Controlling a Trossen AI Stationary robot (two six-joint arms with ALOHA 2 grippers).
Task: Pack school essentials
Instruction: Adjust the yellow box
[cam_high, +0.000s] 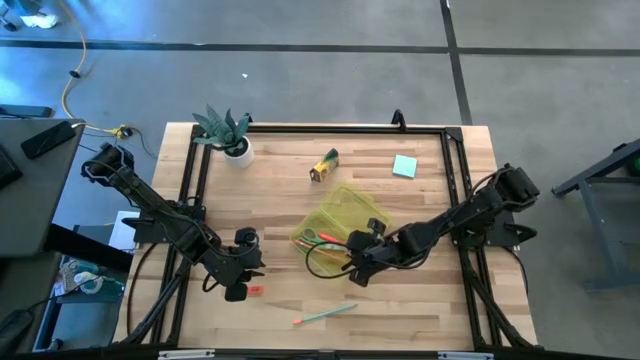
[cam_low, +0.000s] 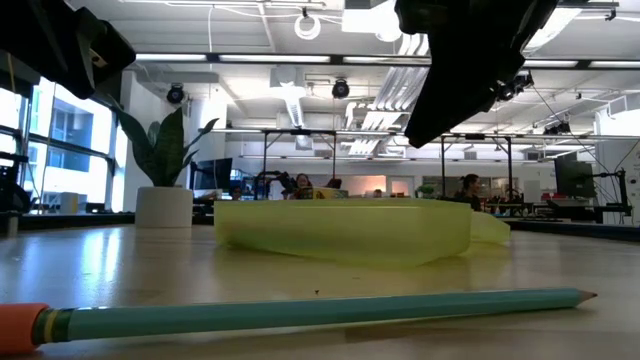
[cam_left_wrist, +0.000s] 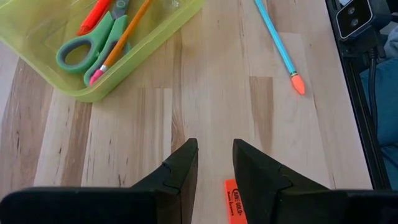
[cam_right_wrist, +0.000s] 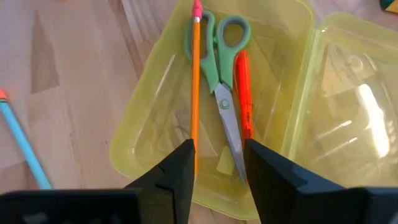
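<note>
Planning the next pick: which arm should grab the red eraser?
Left. The left gripper hangs open right above the red eraser, while the right gripper is over the yellow case, farther off.

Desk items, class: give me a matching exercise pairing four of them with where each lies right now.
Things:
1. scissors
2. teal pencil
3. notepad
4. red eraser

Places:
A. bare wood, far right part of the table
B. inside the open yellow case
C. near table edge, alone
D. just ahead of the left pincer

Pairs: 1-B, 2-C, 3-A, 4-D
</note>
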